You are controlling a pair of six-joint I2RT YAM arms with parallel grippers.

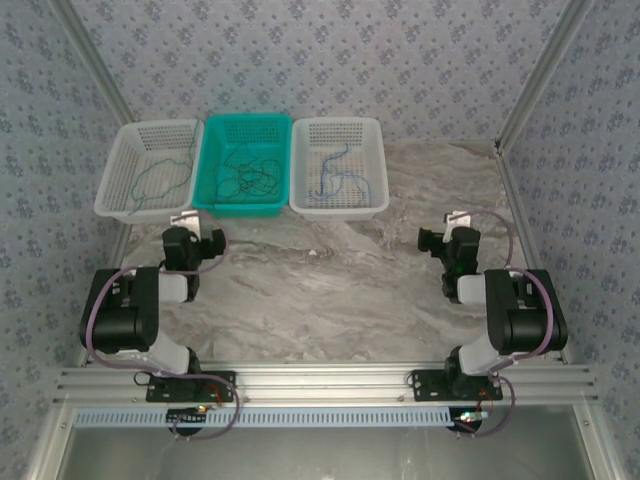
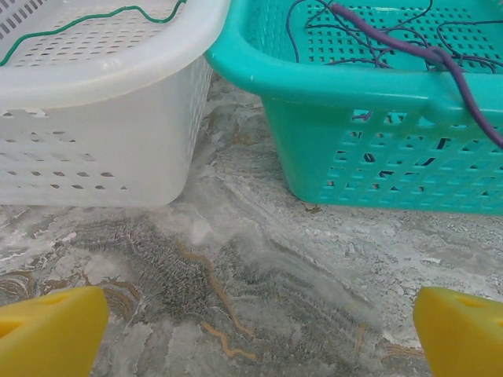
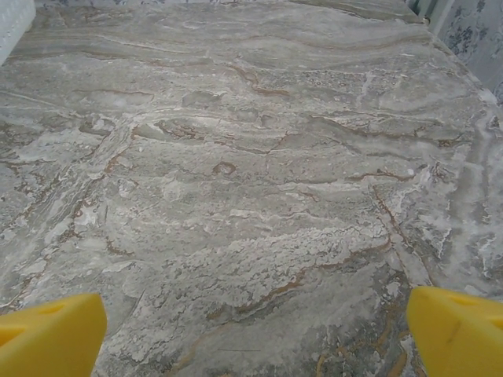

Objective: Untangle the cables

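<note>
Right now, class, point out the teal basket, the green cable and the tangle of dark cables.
teal basket (image 2: 377,157), left wrist view, front wall.
green cable (image 2: 118,10), left wrist view, its middle stretch.
tangle of dark cables (image 1: 245,180), top external view, middle of the tangle.

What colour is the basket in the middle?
The middle basket is teal green, clearest in the left wrist view.

We see a grey, brown-veined marble-patterned tabletop (image 1: 340,300) enclosed by pale blue floral-patterned walls (image 1: 330,60) and aluminium corner posts (image 1: 537,75).
</note>
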